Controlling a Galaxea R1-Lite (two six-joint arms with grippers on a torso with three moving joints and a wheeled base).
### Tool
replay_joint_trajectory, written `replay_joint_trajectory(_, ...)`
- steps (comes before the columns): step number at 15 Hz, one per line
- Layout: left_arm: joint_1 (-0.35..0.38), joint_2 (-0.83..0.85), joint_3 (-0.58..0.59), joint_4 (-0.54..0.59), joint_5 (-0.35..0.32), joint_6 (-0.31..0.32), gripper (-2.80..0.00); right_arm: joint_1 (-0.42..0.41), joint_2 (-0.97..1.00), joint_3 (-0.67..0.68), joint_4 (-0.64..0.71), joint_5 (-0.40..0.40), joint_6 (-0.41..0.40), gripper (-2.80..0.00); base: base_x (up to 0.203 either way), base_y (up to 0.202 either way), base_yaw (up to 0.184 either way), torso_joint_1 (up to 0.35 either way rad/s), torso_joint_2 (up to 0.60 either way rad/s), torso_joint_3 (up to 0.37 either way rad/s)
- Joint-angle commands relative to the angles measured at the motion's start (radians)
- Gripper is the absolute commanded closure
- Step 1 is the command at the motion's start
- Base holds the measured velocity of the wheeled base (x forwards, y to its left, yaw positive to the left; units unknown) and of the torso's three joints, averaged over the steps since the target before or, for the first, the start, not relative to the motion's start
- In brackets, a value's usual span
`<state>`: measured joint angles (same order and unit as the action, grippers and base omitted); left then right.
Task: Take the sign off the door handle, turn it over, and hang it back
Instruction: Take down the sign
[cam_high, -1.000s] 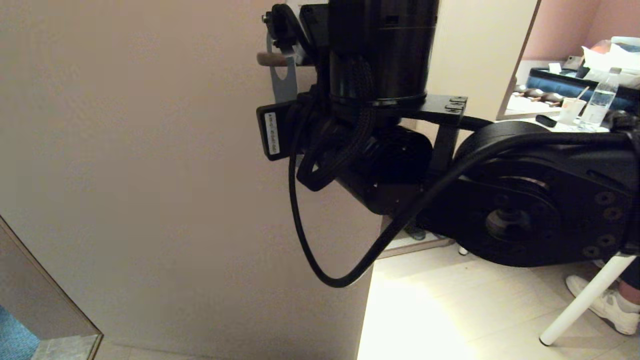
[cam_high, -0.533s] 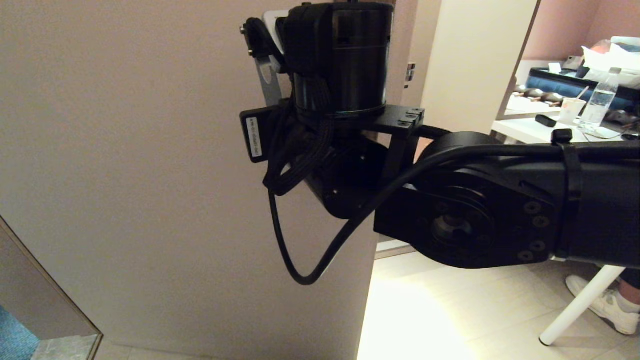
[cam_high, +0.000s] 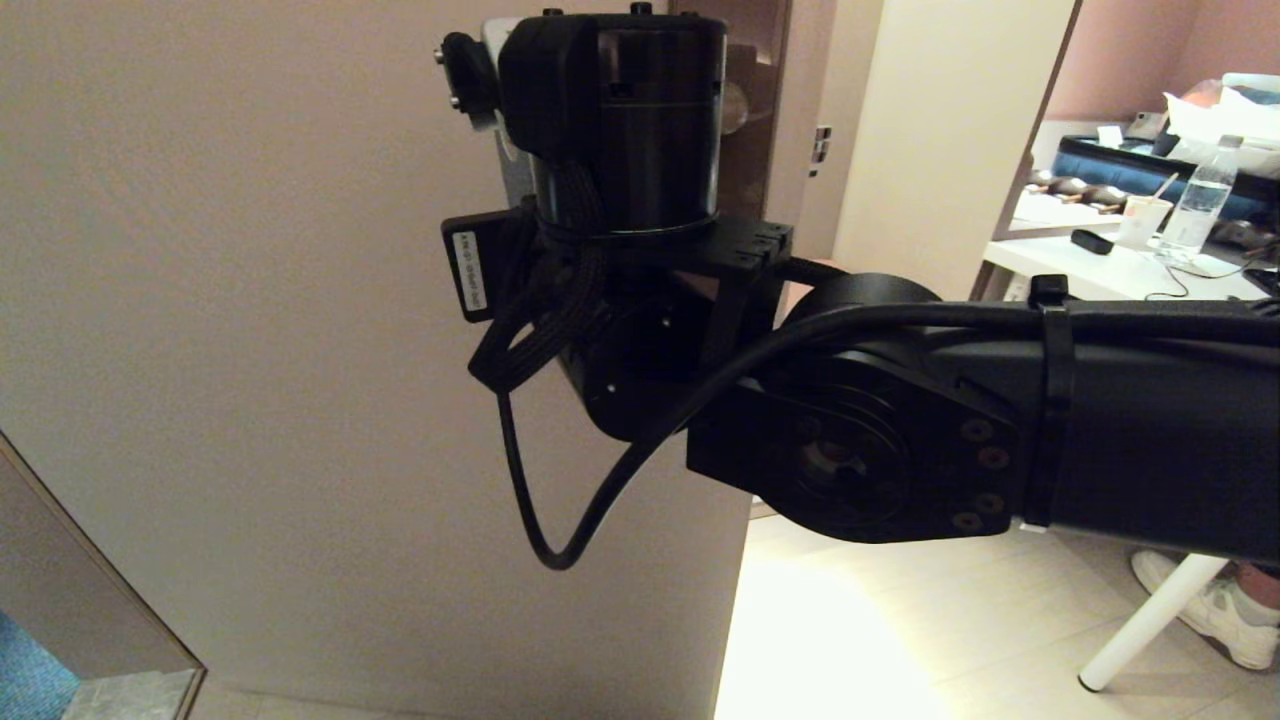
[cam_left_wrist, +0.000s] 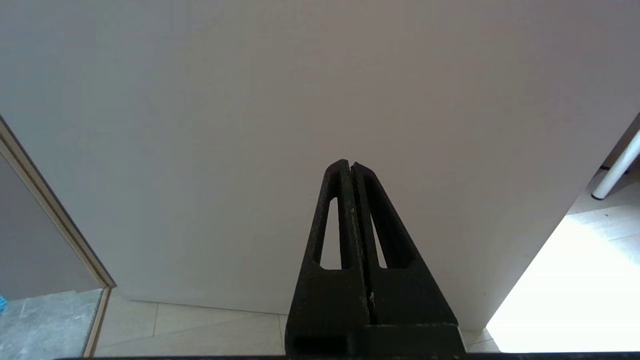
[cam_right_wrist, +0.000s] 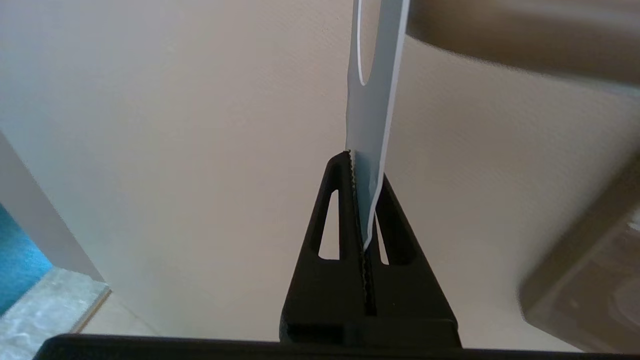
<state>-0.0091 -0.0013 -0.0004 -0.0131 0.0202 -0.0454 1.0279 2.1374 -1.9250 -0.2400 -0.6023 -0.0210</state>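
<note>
The left gripper (cam_left_wrist: 352, 165) idles, jaws pressed together on nothing, low before the plain door. The right gripper (cam_right_wrist: 361, 200) pinches the sign (cam_right_wrist: 372, 125) edge-on, its long axis running to twelve o'clock, with the door handle (cam_right_wrist: 520, 40) at two o'clock

The right arm reaches across the head view, wrist raised high, its right gripper (cam_right_wrist: 361, 200) pointing level with both fingers (cam_right_wrist: 340, 210) pressed onto the sign (cam_right_wrist: 372, 120). The left gripper (cam_left_wrist: 352, 167) hangs low, its 2 fingers closed together, holding nothing.
</note>
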Motion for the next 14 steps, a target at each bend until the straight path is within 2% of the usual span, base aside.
replay_joint_trajectory(1,0.0,0.001,0.0,-0.001,0.001,-0.001,0.0,0.004,0.021,-0.023,0.0,-0.004,-0.002,0.0,0.0,0.0,0.0,0.0,0.0,0.0)
replay_joint_trajectory(9,0.0,0.001,0.0,-0.001,0.001,-0.001,0.0,0.048,0.023,-0.032,0.004,0.023,0.001,0.0,0.0,0.0,0.0,0.0,0.0,0.0)
replay_joint_trajectory(14,0.0,0.001,0.0,-0.001,0.001,-0.001,0.0,0.078,-0.056,0.052,0.005,0.033,-0.019,0.0,0.0,0.0,0.0,0.0,0.0,0.0)
